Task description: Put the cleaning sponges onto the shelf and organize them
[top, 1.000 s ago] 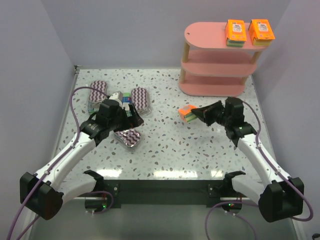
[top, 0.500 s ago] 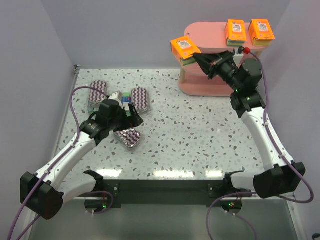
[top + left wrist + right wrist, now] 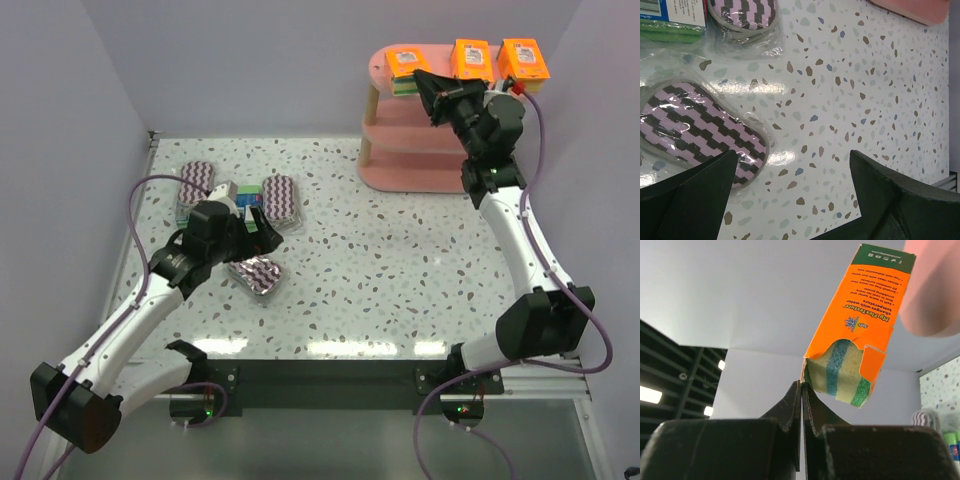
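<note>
A robotics lab test cell: white-and-black jointed left arm (image 3: 130,325) and right arm (image 3: 522,245) bolted to a black metal rail (image 3: 330,377) at the edge of a speckled terrazzo-pattern desk (image 3: 400,290). Bare lavender walls (image 3: 250,70) enclose it, purple cables (image 3: 133,205) trail, and strip lights (image 3: 647,395) hang overhead.

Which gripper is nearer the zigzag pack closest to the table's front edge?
Left. The left gripper hovers right by that zigzag pack; the right gripper holds an orange pack at the shelf top.
</note>
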`<state>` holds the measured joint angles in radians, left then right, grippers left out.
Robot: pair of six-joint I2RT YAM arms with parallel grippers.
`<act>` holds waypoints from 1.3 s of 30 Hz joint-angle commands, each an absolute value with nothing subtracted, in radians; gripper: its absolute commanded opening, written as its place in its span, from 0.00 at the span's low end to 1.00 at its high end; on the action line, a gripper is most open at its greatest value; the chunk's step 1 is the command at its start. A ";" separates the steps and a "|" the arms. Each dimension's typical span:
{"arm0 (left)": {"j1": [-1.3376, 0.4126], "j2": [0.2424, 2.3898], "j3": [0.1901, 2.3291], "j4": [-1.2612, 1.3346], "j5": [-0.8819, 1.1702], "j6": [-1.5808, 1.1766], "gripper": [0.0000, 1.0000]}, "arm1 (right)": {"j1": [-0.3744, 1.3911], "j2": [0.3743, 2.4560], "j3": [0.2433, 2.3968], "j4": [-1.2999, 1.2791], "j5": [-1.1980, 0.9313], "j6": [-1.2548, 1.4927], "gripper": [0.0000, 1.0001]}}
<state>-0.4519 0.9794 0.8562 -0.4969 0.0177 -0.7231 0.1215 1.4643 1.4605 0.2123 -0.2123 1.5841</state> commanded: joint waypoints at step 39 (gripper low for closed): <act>-0.445 0.902 0.845 -0.531 0.003 -0.758 1.00 | 0.003 1.732 1.727 0.032 -0.302 1.531 0.00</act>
<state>-0.4519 0.9138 0.8524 -0.5407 0.0139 -0.7452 0.0040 1.7096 1.6848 0.0082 -0.1844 1.5204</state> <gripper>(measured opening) 0.997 0.010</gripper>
